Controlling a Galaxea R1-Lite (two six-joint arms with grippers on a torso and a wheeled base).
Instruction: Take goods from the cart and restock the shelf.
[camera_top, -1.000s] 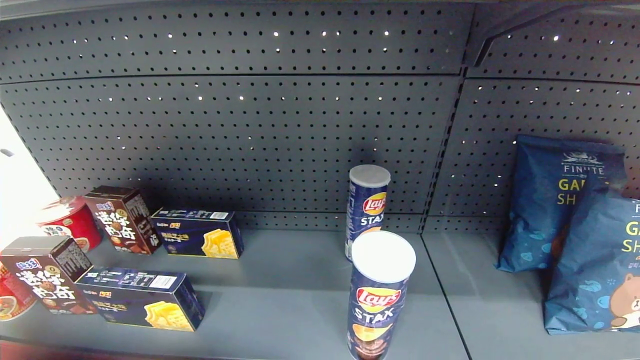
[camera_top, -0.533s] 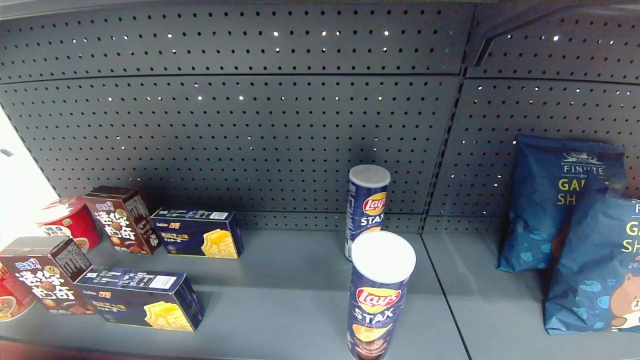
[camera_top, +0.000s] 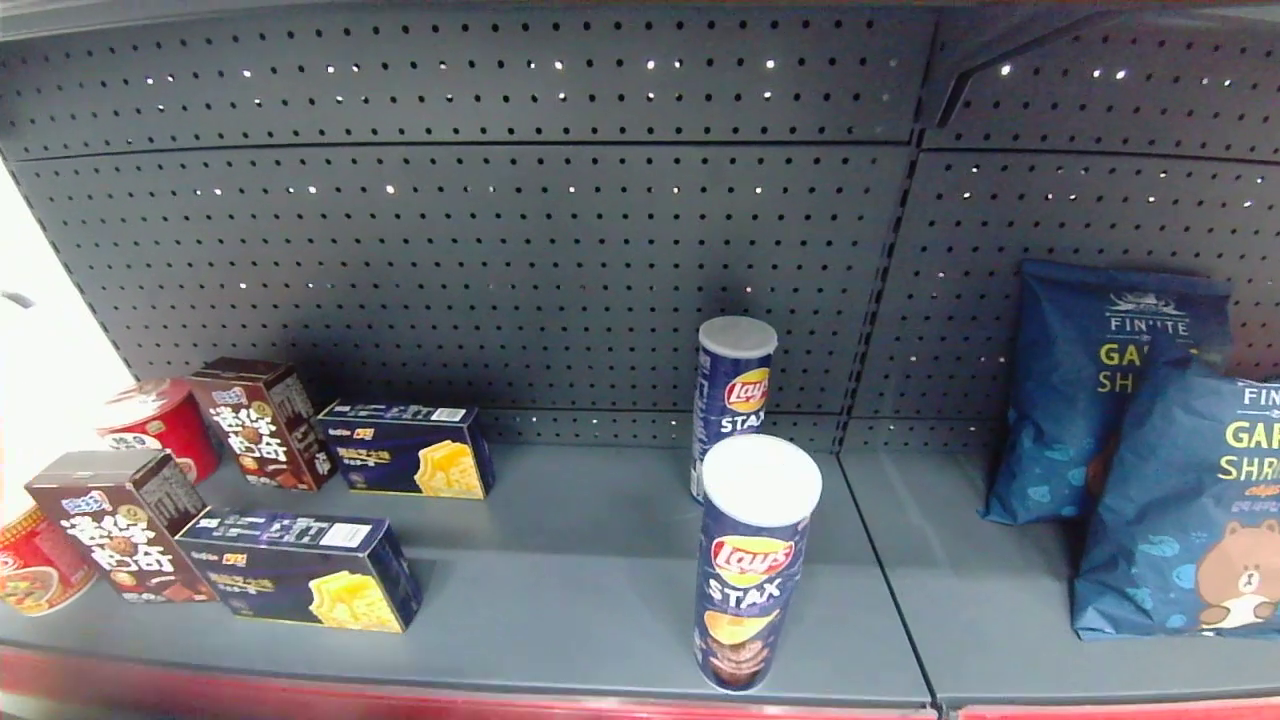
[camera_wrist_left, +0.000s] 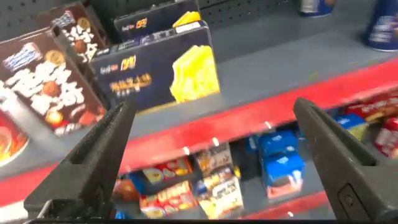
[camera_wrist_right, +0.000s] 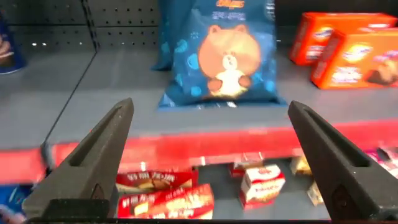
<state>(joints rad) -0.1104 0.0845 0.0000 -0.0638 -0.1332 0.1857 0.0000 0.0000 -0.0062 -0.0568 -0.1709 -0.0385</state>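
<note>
Two cans: I see the front can (camera_top: 755, 575) standing on the shelf (camera_top: 580, 600), the rear can (camera_top: 733, 395) just behind it.
Blue box (camera_top: 312, 583): lying left of the front can.
Blue bag (camera_top: 1180, 520): right of the front can.
Left gripper (camera_wrist_left: 212, 107): spread wide.
Right gripper (camera_wrist_right: 209, 104): spread wide.

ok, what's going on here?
Restocking, seemingly between items. The left gripper and right gripper hang in front of the shelf, jaws open and empty, so nothing is being handled. On the shelf two chip cans stand one behind the other, with boxes and red cups to their left and blue bags to their right.
</note>
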